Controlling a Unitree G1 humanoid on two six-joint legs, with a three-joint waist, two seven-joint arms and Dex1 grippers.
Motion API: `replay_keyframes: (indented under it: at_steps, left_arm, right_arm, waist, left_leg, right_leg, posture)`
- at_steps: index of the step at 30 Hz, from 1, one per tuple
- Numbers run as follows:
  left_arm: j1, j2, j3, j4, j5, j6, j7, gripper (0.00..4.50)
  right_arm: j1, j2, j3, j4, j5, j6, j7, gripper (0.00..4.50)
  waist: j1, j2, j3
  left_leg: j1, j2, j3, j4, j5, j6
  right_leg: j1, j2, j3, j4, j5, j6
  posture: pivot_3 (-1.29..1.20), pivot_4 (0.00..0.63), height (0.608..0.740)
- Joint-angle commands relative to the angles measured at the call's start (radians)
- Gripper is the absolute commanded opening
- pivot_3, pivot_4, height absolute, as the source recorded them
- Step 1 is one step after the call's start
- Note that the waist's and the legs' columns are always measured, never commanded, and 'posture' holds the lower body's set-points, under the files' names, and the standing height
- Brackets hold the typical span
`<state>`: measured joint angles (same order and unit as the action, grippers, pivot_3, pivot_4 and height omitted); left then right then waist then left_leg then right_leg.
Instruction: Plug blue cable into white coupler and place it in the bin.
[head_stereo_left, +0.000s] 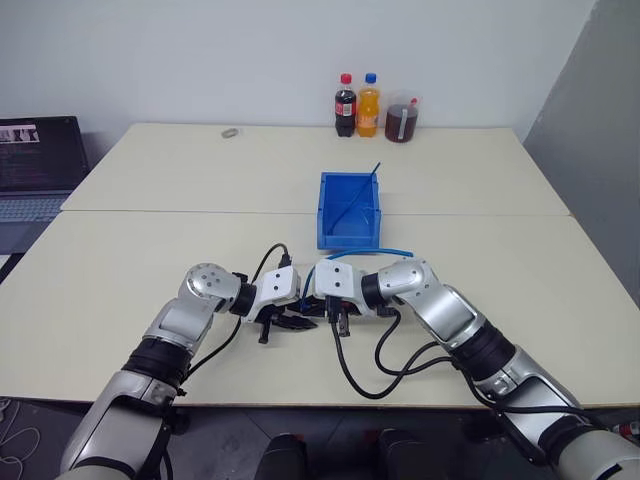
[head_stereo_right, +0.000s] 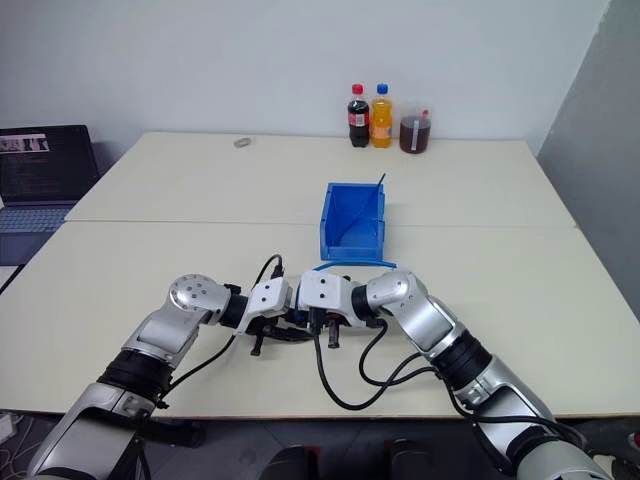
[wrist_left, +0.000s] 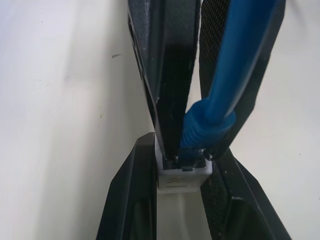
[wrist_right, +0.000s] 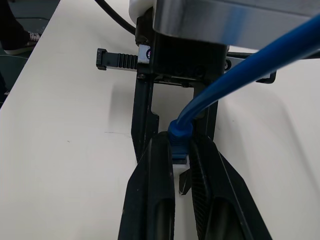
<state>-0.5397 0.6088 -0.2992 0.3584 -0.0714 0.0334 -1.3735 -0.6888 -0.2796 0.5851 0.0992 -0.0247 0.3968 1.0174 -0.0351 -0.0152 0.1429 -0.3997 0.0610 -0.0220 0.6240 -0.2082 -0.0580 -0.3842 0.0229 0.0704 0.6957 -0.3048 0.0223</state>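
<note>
Both grippers meet tip to tip just above the table's near middle. My left gripper (wrist_left: 182, 159) is shut on the white coupler (wrist_left: 183, 177), a small white block with its dark socket facing the other hand. My right gripper (wrist_right: 179, 140) is shut on the plug of the blue cable (wrist_right: 235, 80). The ribbed blue plug (wrist_left: 205, 131) sits at the mouth of the coupler's socket, and how deep it goes I cannot tell. The rest of the cable (head_stereo_left: 365, 254) arcs back over my right wrist. The blue bin (head_stereo_left: 350, 212) stands just beyond the grippers, its low lip toward me.
A thin dark-blue stick (head_stereo_left: 363, 195) leans inside the bin. Two drink bottles (head_stereo_left: 371, 106) and a cup of brown drink stand at the table's far edge, with a small grey ring (head_stereo_left: 230, 131) to their left. A laptop (head_stereo_left: 38, 160) sits off the far left. Black robot cables (head_stereo_left: 365, 375) loop under my right arm.
</note>
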Motion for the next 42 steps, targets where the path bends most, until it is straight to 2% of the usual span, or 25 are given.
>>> replay_keyframes:
  at_steps: [1, 6, 8, 16, 21, 23, 26, 31, 36, 39, 40, 41, 42]
  left_arm:
    - [0.029, 0.003, -0.017, -0.03, 0.0, -0.011, -0.023, 0.82]
    - [0.062, 0.013, 0.014, -0.049, -0.022, -0.001, -0.008, 0.82]
    - [0.076, 0.024, 0.028, -0.055, -0.025, 0.007, -0.002, 1.53]
    - [0.179, 0.066, 0.112, -0.188, -0.119, 0.118, 0.035, 3.27]
    - [0.176, 0.058, 0.186, -0.266, -0.181, 0.228, 0.118, 4.29]
    - [0.159, 0.044, 0.218, -0.304, -0.202, 0.272, 0.172, 4.5]
    - [0.112, 0.01, 0.252, -0.331, -0.15, 0.25, 0.322, 4.5]
    - [0.002, -0.065, 0.269, -0.338, -0.084, 0.329, 0.559, 4.5]
    - [-0.068, -0.1, 0.258, -0.353, -0.08, 0.414, 0.632, 4.5]
    - [-0.104, -0.11, 0.257, -0.344, -0.072, 0.439, 0.668, 4.5]
    - [-0.112, -0.11, 0.254, -0.341, -0.066, 0.437, 0.675, 4.5]
    - [-0.119, -0.111, 0.252, -0.337, -0.062, 0.437, 0.682, 4.5]
    - [-0.123, -0.112, 0.248, -0.337, -0.061, 0.439, 0.687, 4.5]
  right_arm:
    - [0.089, -0.033, 0.054, 0.115, -0.054, 0.052, -0.007, 0.15]
    - [0.094, -0.01, -0.037, 0.043, -0.02, 0.033, -0.072, 0.15]
    - [0.105, -0.009, -0.068, -0.002, -0.009, 0.039, -0.09, 0.14]
    - [0.165, -0.03, -0.198, -0.262, 0.067, 0.16, -0.163, 0.14]
    - [0.169, -0.038, -0.292, -0.38, 0.137, 0.265, -0.2, 0.14]
    - [0.161, -0.043, -0.356, -0.43, 0.184, 0.327, -0.215, 0.14]
    - [0.138, -0.05, -0.467, -0.463, 0.255, 0.403, -0.243, 0.14]
    - [-0.012, 0.009, -0.617, -0.307, 0.34, 0.444, -0.335, 0.14]
    - [-0.238, 0.065, -0.632, 0.054, 0.315, 0.335, -0.394, 0.14]
    - [-0.386, 0.095, -0.62, 0.325, 0.29, 0.247, -0.4, 0.14]
    - [-0.426, 0.103, -0.617, 0.404, 0.284, 0.225, -0.4, 0.84]
    - [-0.463, 0.106, -0.607, 0.486, 0.27, 0.198, -0.395, 0.91]
    - [-0.494, 0.098, -0.583, 0.558, 0.244, 0.169, -0.373, 1.27]
  waist:
    - [0.0, 0.0, -0.003]
    - [0.0, 0.0, -0.003]
    - [0.0, 0.0, -0.003]
    - [0.001, -0.003, 0.008]
    - [0.001, -0.005, 0.02]
    - [0.001, -0.006, 0.022]
    - [0.004, -0.006, 0.023]
    - [0.002, -0.011, 0.029]
    - [-0.018, -0.011, 0.031]
    - [-0.021, -0.011, 0.031]
    - [-0.021, -0.011, 0.031]
    - [-0.022, -0.011, 0.031]
    - [-0.022, -0.011, 0.031]
  left_leg:
    - [0.0, 0.0, 0.0, 0.0, 0.0, 0.0]
    - [0.0, 0.0, -0.001, 0.0, -0.001, 0.001]
    - [0.0, 0.0, 0.0, 0.0, -0.001, 0.001]
    - [-0.003, 0.001, -0.001, -0.001, -0.002, 0.0]
    - [-0.004, 0.002, -0.001, -0.001, -0.002, 0.0]
    - [-0.005, 0.002, -0.002, -0.001, -0.002, 0.0]
    - [-0.009, 0.002, -0.003, 0.0, -0.002, 0.0]
    - [-0.01, 0.001, -0.003, 0.001, -0.002, 0.0]
    - [-0.009, 0.001, -0.002, 0.0, -0.002, 0.0]
    - [-0.016, 0.001, -0.002, 0.0, -0.002, 0.0]
    - [-0.017, 0.001, -0.002, 0.0, -0.002, 0.0]
    - [-0.021, 0.001, -0.001, 0.0, -0.002, -0.001]
    - [-0.022, 0.001, 0.0, 0.0, -0.001, -0.001]
  right_leg:
    - [0.0, 0.0, 0.0, 0.0, 0.0, 0.0]
    - [0.0, 0.0, 0.0, 0.0, -0.001, 0.0]
    - [0.0, 0.0, 0.0, 0.0, -0.001, 0.0]
    - [-0.003, 0.0, -0.001, 0.001, -0.003, -0.001]
    - [-0.005, 0.0, -0.001, 0.001, -0.002, -0.001]
    - [-0.006, 0.001, -0.002, 0.001, -0.002, -0.001]
    - [-0.007, 0.001, -0.003, 0.0, -0.002, -0.001]
    - [-0.007, 0.0, -0.003, 0.0, -0.001, 0.001]
    - [-0.008, 0.001, -0.001, 0.0, -0.001, 0.001]
    - [-0.015, 0.001, -0.002, 0.001, 0.002, -0.004]
    - [-0.017, 0.0, -0.001, 0.001, 0.002, -0.004]
    - [-0.021, 0.0, -0.001, 0.002, 0.002, -0.005]
    - [-0.022, 0.0, -0.001, 0.002, 0.003, -0.005]
  posture:
    - [0.0, 0.15, 0.74]
    - [0.0, 0.15, 0.74]
    - [0.0, 0.15, 0.74]
    - [0.0, 0.15, 0.74]
    - [0.0, 0.15, 0.74]
    - [0.0, 0.15, 0.74]
    - [0.0, 0.15, 0.74]
    - [0.0, 0.15, 0.74]
    - [0.0, 0.15, 0.74]
    - [0.0, 0.15, 0.74]
    - [0.0, 0.15, 0.74]
    - [0.0, 0.15, 0.74]
    - [0.0, 0.15, 0.74]
